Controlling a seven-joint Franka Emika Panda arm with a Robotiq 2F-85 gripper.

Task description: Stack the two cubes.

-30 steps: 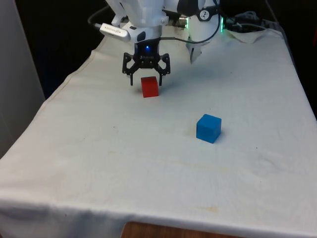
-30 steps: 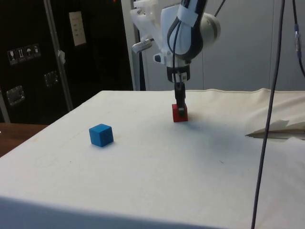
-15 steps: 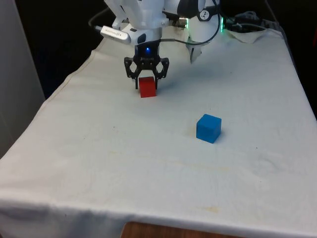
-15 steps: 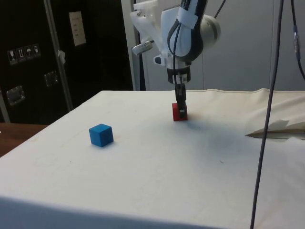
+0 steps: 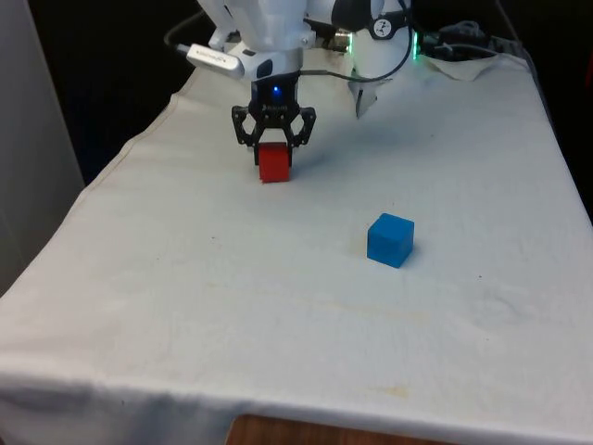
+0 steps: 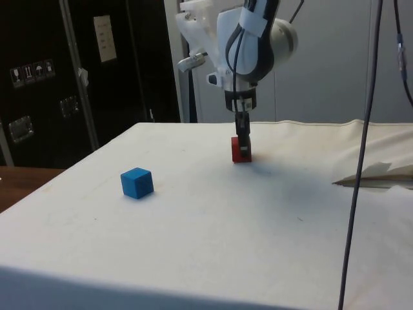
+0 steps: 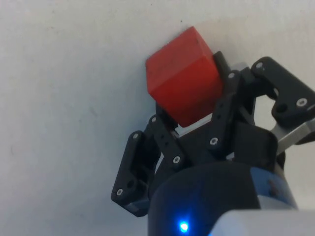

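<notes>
No readable text from where I work. Side view: pale notice (image 6: 104,38) on dark cabinet (image 6: 39,77) at far left, print too small to read; below it, small sticker with pictograms (image 6: 30,72), an umbrella shape among them, no legible words; further plates lower on same cabinet, illegible. Red cube (image 5: 274,162) and blue cube (image 5: 390,240) carry no markings that I can see

Dark cabinets (image 6: 64,77) stand behind the white-clothed table (image 6: 213,219).
</notes>
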